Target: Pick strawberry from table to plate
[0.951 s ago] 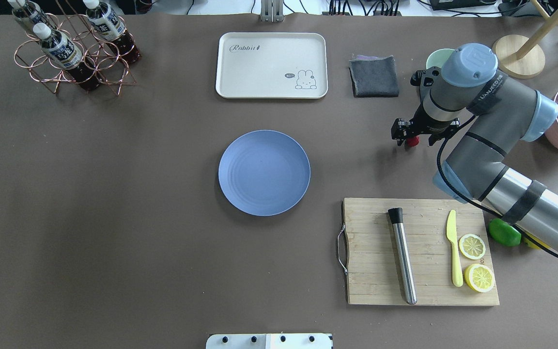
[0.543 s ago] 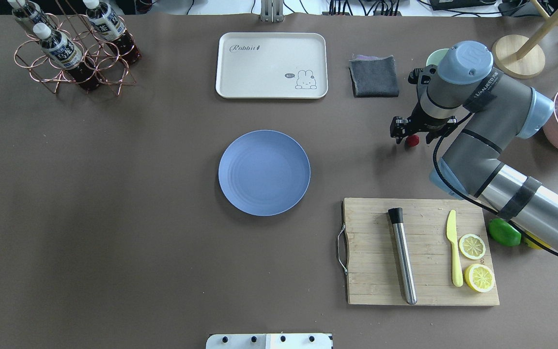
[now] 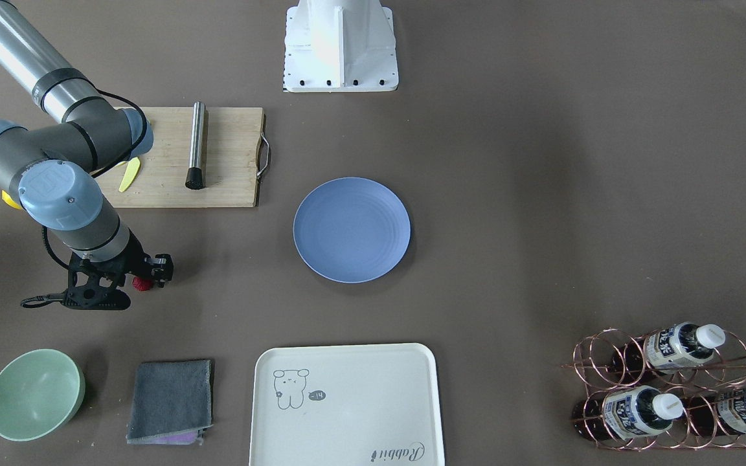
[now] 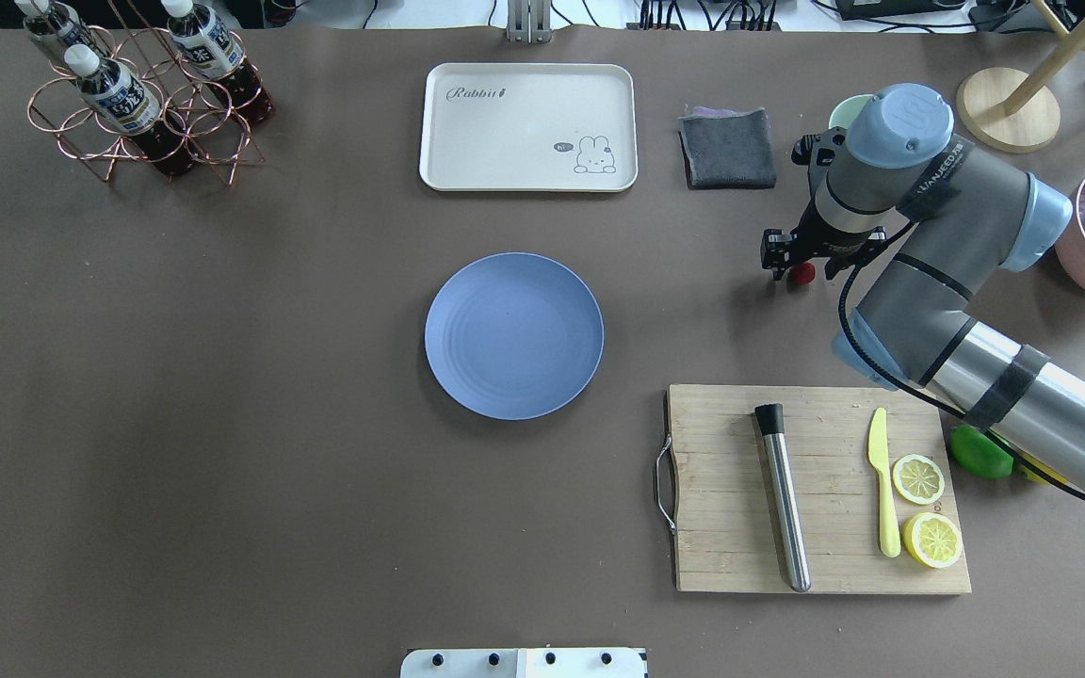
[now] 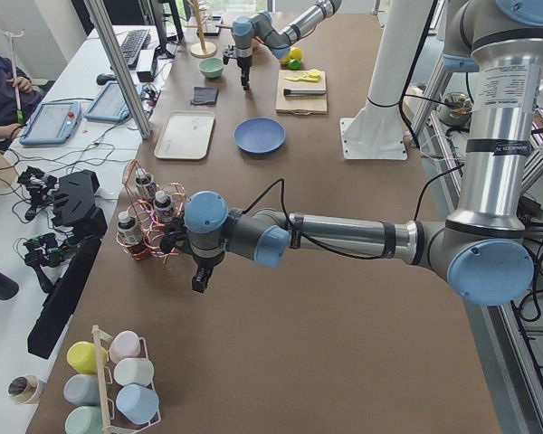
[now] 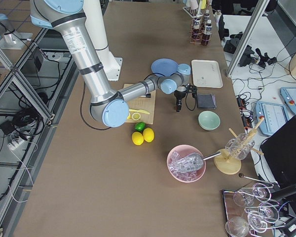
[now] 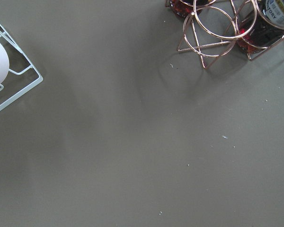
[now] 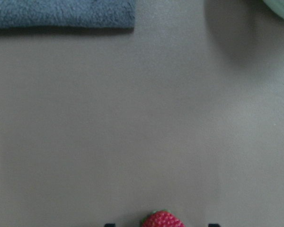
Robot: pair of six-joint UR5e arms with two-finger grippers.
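Observation:
The strawberry point(image 4: 801, 273), small and red, lies on the brown table point(image 4: 222, 424) at the right, well apart from the blue plate point(image 4: 514, 335) in the middle. My right gripper point(image 4: 804, 266) hangs straight over the berry and is open. In the right wrist view the strawberry point(image 8: 162, 220) sits at the bottom edge, with the fingertips point(image 8: 110, 225) spread wide on either side of it. The front view shows the strawberry point(image 3: 142, 283) under that gripper point(image 3: 143, 278). My left gripper point(image 5: 199, 280) shows only in the left side view, near the bottle rack, and I cannot tell its state.
A grey cloth point(image 4: 728, 148) and a green bowl point(image 3: 35, 393) lie just beyond the right gripper. A cutting board point(image 4: 816, 490) with a muddler, knife and lemon slices sits nearer the robot. A cream tray point(image 4: 528, 127) and a bottle rack point(image 4: 142, 94) stand at the far side.
The right arm has shifted slightly and settled lower over the strawberry. The berry has stayed in the same spot on the table, and the plate has not moved.

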